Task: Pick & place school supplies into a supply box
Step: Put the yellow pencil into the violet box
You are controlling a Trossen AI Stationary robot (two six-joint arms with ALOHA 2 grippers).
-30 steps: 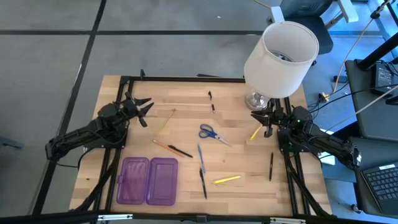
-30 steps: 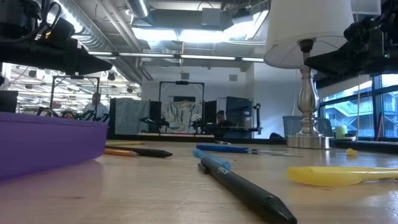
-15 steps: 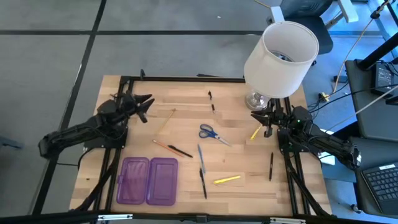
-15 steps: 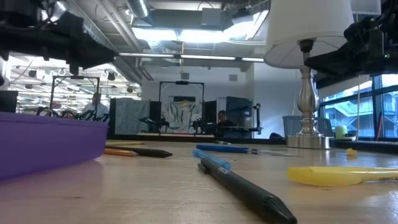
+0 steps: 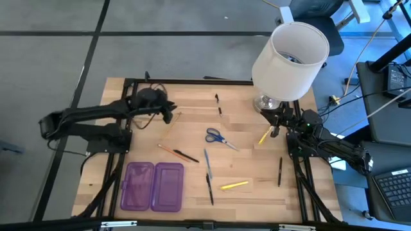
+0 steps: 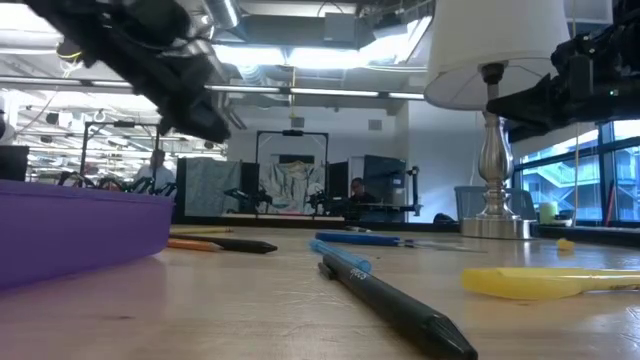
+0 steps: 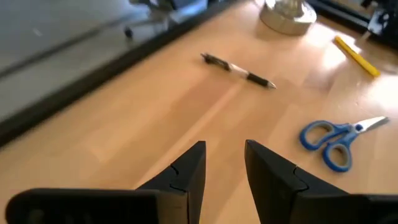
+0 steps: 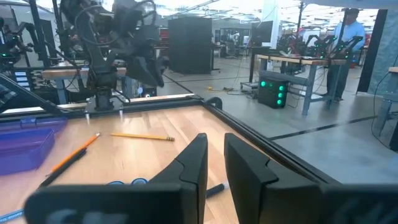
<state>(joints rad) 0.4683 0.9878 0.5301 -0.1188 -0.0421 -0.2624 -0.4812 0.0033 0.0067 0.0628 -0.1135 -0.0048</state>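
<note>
The school supplies lie flat on the wooden table: blue-handled scissors [image 5: 220,137], a wood-coloured pencil [image 5: 170,125], an orange pencil beside a black pen [image 5: 178,153], a blue pen [image 5: 207,162], further black pens [image 5: 210,189] [image 5: 280,171] [image 5: 218,104], a yellow marker [image 5: 234,185] and a yellow pen [image 5: 264,136]. The purple supply box [image 5: 153,186] lies open at the near left. My left gripper [image 5: 168,111] hovers open and empty above the far left, over the pencil's far end; its wrist view shows the scissors [image 7: 339,134] ahead. My right gripper [image 5: 276,126] is empty with a narrow gap, beside the yellow pen.
A lamp with a white shade [image 5: 290,59] stands on its metal base [image 5: 265,102] at the far right corner, right behind my right gripper. The table's black frame [image 5: 192,81] runs along the far edge. People and workbenches show in the room beyond.
My left arm has swung out over the table. Its gripper has gone toward the table's right edge and a little toward the far edge, from the left edge to above the wood-coloured pencil's far end. Nothing on the table has moved.
</note>
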